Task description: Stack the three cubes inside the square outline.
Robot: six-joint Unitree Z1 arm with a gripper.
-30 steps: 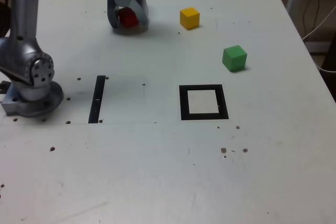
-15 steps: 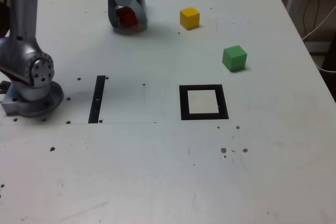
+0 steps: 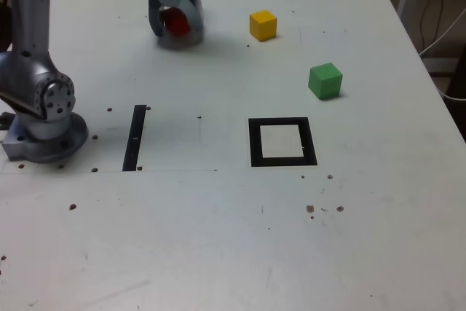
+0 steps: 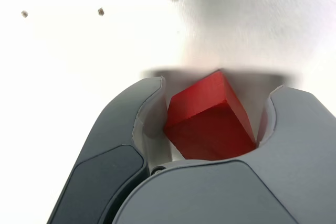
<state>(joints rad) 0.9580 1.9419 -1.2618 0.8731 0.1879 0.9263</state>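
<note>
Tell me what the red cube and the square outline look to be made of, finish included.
The red cube looks like painted wood or matte plastic: its faces are evenly coloured with crisp edges and little shine, so either could fit. The square outline seems to be flat black tape or paint on the pale table; it shows no visible thickness, and its finish looks dull.

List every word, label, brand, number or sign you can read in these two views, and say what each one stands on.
There are none to read.
Red cube: no text on the faces that show.
Yellow cube and green cube: no lettering visible.
Black square outline and straight black strip: plain, no characters.
Grey gripper: no brand or label visible.
</note>
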